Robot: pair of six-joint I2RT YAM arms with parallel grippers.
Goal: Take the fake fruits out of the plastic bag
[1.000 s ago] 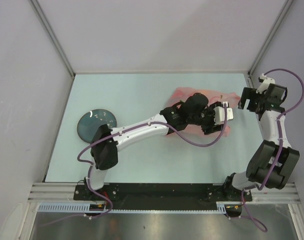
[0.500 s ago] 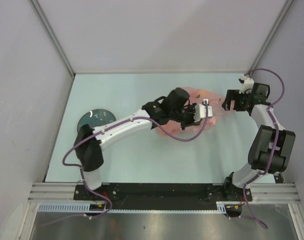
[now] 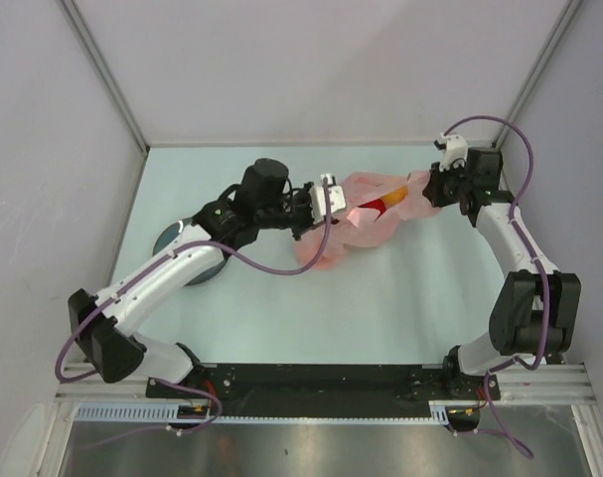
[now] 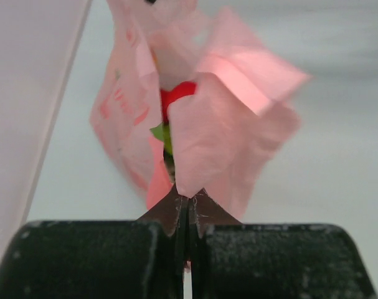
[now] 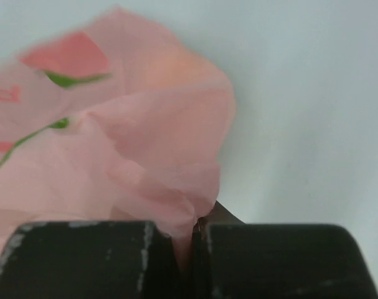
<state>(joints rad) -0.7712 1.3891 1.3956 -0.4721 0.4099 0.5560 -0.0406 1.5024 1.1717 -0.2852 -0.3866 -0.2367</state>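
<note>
Pink translucent crinkly plastic bag (image 3: pixel 356 227) held between both end effectors over pale green counter (image 3: pixel 311 308), right of dark round plate (image 3: pixel 172 238). Left end effector (image 4: pixel 187 208) pinched tight on bag's near edge, film caught between closed fingers. Right end effector (image 5: pixel 195 232) likewise clamped on opposite edge. Glossy red fake fruit (image 4: pixel 178 93) and green piece (image 4: pixel 159 132) sit inside bag, showing through opening. Plate partly hidden under left arm.

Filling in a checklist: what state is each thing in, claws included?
plastic bag: pinched at both ends, partly open
fake fruits: inside the bag, red and green showing
left claw: shut on the bag
right claw: shut on the bag
plate: lying flat, partly hidden
</note>
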